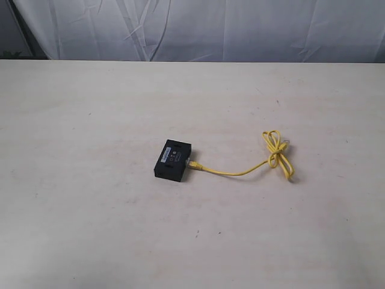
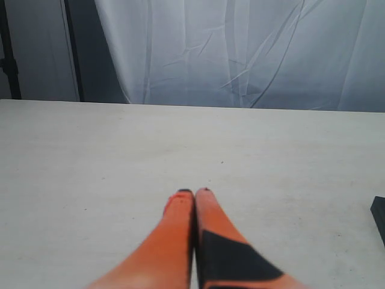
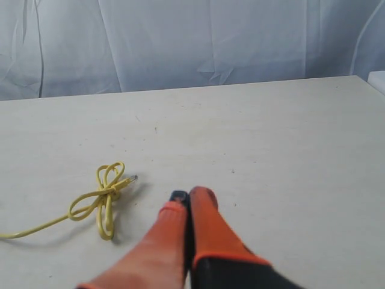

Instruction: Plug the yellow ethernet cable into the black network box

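The black network box (image 1: 173, 159) lies flat near the middle of the table, white label strip on top. The yellow ethernet cable (image 1: 240, 172) runs from the box's right side, one clear plug against the box, out to a loose knot (image 1: 278, 152). The knot and the free clear plug (image 3: 131, 179) also show in the right wrist view. My right gripper (image 3: 187, 194) is shut and holds nothing, a short way from the knot. My left gripper (image 2: 194, 191) is shut and holds nothing, above bare table; a corner of the box (image 2: 379, 212) shows at the frame edge. Neither gripper appears in the exterior view.
The pale table (image 1: 90, 211) stretches wide around the box and cable. A wrinkled white curtain (image 1: 210, 27) hangs behind the table's far edge. A dark post (image 2: 72, 48) stands beside the curtain in the left wrist view.
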